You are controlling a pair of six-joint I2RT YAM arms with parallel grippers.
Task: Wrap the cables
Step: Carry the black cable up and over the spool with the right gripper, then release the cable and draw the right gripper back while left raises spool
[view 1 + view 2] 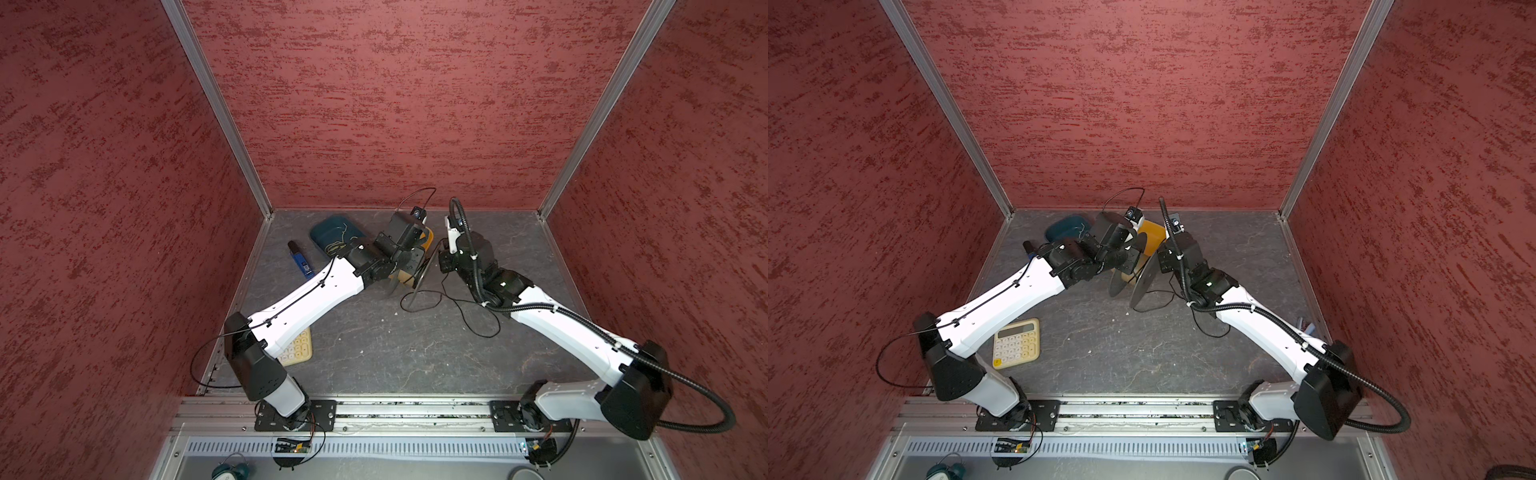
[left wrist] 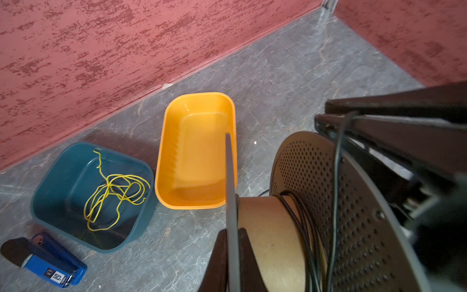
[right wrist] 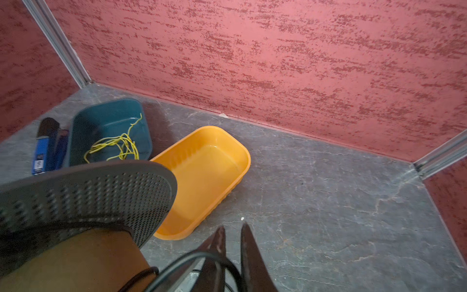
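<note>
The cables (image 2: 304,222) coil on spool (image 2: 267,227) pinched by left tool (image 2: 232,231); right tool (image 3: 232,226) seems barely parted; teal tray (image 2: 55,192) holds yellow wire (image 2: 111,184).

Three red, mottled, textured walls (image 1: 374,104) enclose a grey marbled counter (image 1: 395,353). Aluminium posts (image 1: 216,108) run up the rear corners, and an aluminium rail (image 1: 415,411) crosses the near edge. Lighting is soft, even.
</note>
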